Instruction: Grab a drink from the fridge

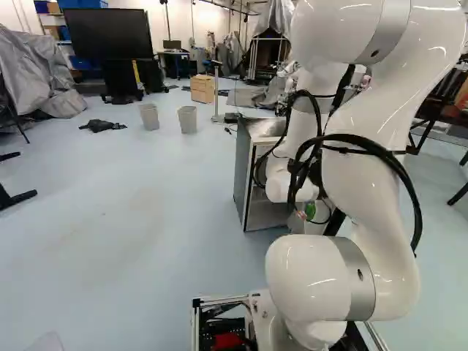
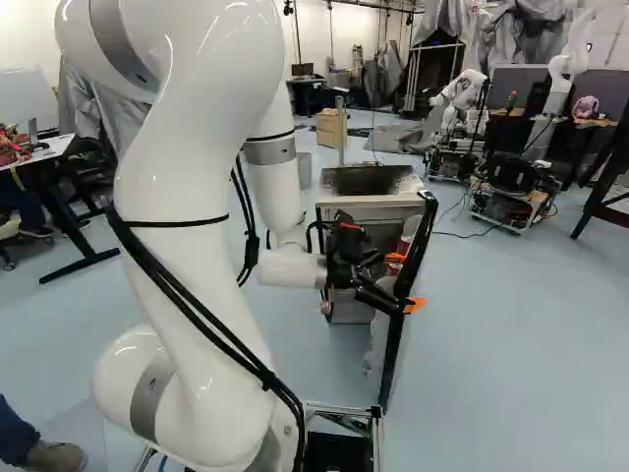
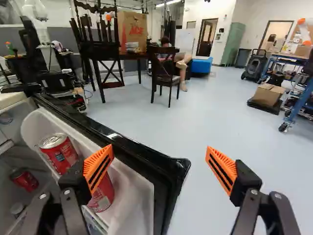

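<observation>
At nine o'clock from our gripper [image 3: 160,166] lies the fridge [image 3: 14,129]; at ten, the red can [image 3: 61,155], roughly upright in the white door shelf [image 3: 139,200]. The black door edge [image 3: 139,152] runs between our widely parted, empty jaws, so we judge a shift toward ten. Pale floor [image 3: 210,117] spreads from a chair [image 3: 165,78] at twelve to a blue cart [image 3: 300,100] at two.

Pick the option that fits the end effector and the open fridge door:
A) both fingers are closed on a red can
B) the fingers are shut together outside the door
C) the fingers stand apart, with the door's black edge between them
C: the orange pads of the end effector stand wide apart, one on the side of the door's red cans, the other beyond the black edge.
</observation>
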Controlling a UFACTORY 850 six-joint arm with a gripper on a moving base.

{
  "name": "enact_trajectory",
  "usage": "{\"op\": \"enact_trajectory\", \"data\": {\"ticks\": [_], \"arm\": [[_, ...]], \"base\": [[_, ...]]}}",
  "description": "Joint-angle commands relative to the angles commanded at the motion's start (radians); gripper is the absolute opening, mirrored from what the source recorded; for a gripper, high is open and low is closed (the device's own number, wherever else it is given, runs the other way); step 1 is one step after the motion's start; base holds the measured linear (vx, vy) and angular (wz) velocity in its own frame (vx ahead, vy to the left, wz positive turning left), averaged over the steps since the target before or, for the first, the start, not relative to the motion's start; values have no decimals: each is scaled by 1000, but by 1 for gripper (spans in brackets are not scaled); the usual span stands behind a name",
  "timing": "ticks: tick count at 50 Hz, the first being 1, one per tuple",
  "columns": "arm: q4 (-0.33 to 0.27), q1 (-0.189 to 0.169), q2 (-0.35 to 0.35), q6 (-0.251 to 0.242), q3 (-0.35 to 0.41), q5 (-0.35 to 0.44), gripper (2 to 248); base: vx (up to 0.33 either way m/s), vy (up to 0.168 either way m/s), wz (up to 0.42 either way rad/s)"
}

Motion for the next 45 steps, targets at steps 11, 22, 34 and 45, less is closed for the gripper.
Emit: {"op": "enact_trajectory", "data": {"ticks": [11, 22, 34, 45], "arm": [[0, -56, -20, 0, -34, 0, 247], [0, -110, -41, 0, -69, 0, 247], [0, -167, -65, 0, -111, 0, 247], [0, -217, -89, 0, -152, 0, 247]], "base": [[0, 0, 0], [0, 0, 0], [0, 0, 0], [0, 0, 0]]}}
